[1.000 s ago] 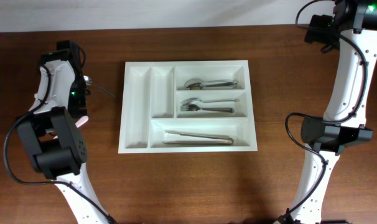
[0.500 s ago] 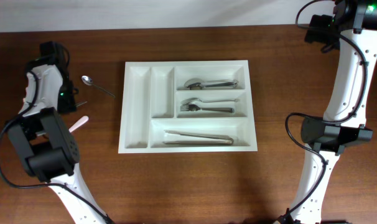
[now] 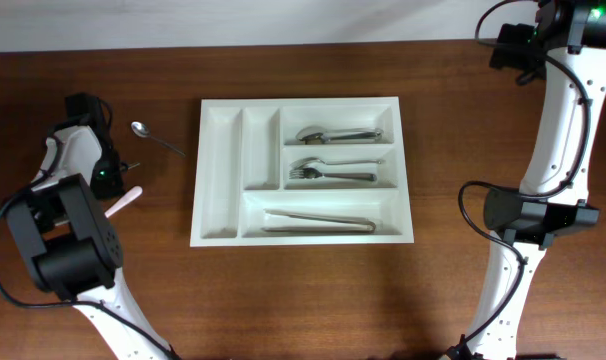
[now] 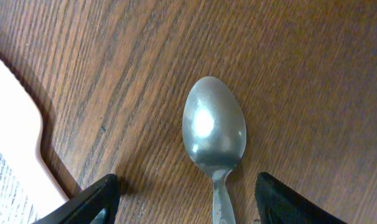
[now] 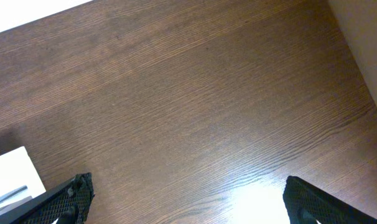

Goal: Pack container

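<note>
- Overhead: the container lies in the middle of the table, long side left to right.
- Three of its compartments are filled. A packed spoon is in the upper right one, forks are in the one below it, and long utensils lie in the wide bottom one. The two narrow compartments on the left are bare.
- Three pieces are not yet packed. A loose spoon lies on the wood left of the container, another lies under the left gripper, and a pale flat utensil lies nearer the front, partly under the left arm.
- The left gripper hangs over that patch, apart from the container. The right arm stands at the far right corner, well apart from everything.
- I judge the task more than half done, with three loose pieces left to carry in.
- Left wrist: a loose spoon lies bowl up on the table with its handle running between the fingers. The left gripper is spread, one finger on each side of the handle, touching nothing. The pale flat utensil lies at the left edge.
- This looks like the approach to a pick, with no grip made yet.
- Right wrist: the right gripper is spread wide and empty over bare wood. Only a corner of the container shows, at the lower left.
</note>
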### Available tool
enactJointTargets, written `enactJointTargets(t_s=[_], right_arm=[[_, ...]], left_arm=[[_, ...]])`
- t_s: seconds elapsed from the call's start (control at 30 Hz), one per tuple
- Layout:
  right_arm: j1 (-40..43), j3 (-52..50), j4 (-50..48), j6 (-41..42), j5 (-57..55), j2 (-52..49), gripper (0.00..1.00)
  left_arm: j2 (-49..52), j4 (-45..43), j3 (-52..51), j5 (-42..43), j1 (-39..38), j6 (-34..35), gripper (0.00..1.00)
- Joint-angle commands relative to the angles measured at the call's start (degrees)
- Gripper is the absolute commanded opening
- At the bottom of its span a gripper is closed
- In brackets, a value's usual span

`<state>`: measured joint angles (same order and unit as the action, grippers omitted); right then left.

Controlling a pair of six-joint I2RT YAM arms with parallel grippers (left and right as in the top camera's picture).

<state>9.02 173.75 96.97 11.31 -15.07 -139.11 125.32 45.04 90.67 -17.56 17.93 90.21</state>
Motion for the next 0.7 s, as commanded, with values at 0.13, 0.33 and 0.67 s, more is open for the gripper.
enactJointTargets(t_s=[0.13,0.33,0.67], right_arm=[[0.0,0.8,0.3,-0.4,0.1,2.4,0.99],[0.0,0.8,0.3,-0.4,0.1,2.4,0.99],[0.0,0.8,0.3,-0.4,0.1,2.4,0.99]], left_arm=[[1.5,-0.9,-3.0,3.8,0.1,0.5,0.65],[1.5,-1.2,-3.0,3.8,0.1,0.5,0.55],[1.5,-3.8,-3.0,2.7,0.2,0.4,0.54]])
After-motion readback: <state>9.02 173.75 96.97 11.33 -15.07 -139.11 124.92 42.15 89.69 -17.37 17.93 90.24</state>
